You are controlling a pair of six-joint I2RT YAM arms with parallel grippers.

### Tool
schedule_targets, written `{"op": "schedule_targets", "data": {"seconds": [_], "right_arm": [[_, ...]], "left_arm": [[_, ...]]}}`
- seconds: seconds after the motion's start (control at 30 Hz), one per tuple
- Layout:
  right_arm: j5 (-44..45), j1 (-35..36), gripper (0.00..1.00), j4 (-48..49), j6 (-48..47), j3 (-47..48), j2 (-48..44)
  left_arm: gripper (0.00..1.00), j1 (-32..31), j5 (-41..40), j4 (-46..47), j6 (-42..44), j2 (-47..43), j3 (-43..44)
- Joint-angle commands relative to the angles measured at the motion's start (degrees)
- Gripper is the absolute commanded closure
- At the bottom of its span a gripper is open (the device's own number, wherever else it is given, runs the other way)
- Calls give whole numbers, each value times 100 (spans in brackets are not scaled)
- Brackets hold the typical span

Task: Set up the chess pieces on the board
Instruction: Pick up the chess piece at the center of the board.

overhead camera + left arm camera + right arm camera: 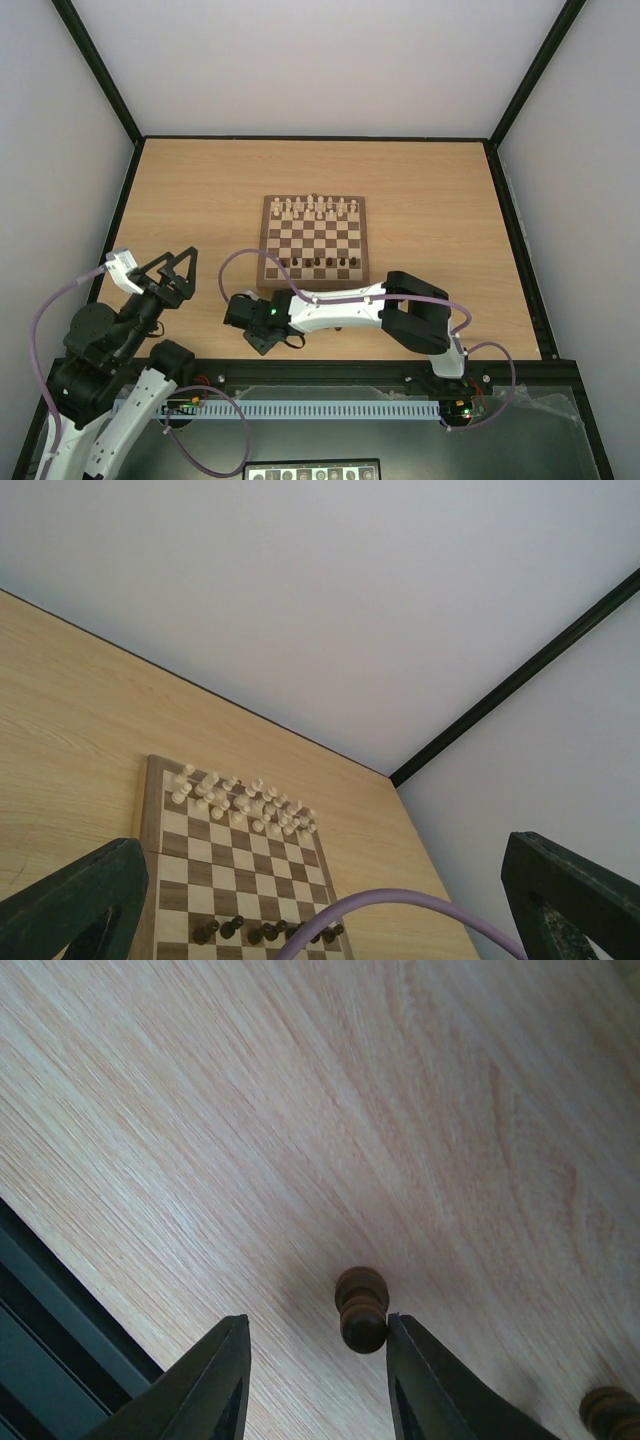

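Observation:
The board (pixel 316 240) lies mid-table, with several dark chess pieces (pixel 320 263) in a row near its front edge and cream pieces (pixel 315 207) along the far side. My right gripper (pixel 247 326) is low over the table, left of the board's near corner. In the right wrist view a dark pawn (pixel 361 1310) stands on the wood between the parted fingers of the right gripper (pixel 316 1322), against the right-hand finger and well apart from the left one. Another dark piece (pixel 610 1410) shows at the lower right. My left gripper (pixel 172 264) hangs wide open at the left, holding nothing.
The left wrist view looks over the board (pixel 215 865), its dark pieces (pixel 235 927) and cream pieces (pixel 240 805), with a purple cable (pixel 400 905) arching across. A black frame rail (pixel 60 1310) runs close beside the right gripper. Grey walls enclose the table.

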Motion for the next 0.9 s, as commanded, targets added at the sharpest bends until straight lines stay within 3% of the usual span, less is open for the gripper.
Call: {"op": "schedule_targets", "data": {"seconds": [0.0,0.87], "right_arm": [[240,28,62,-458,47,279,171],[265,-170,71,-404,-53,401,311]], "left_arm": [[0,-19,-22,-27,38,-58,150],[0,-19,10,-4,-14,-108,73]]}}
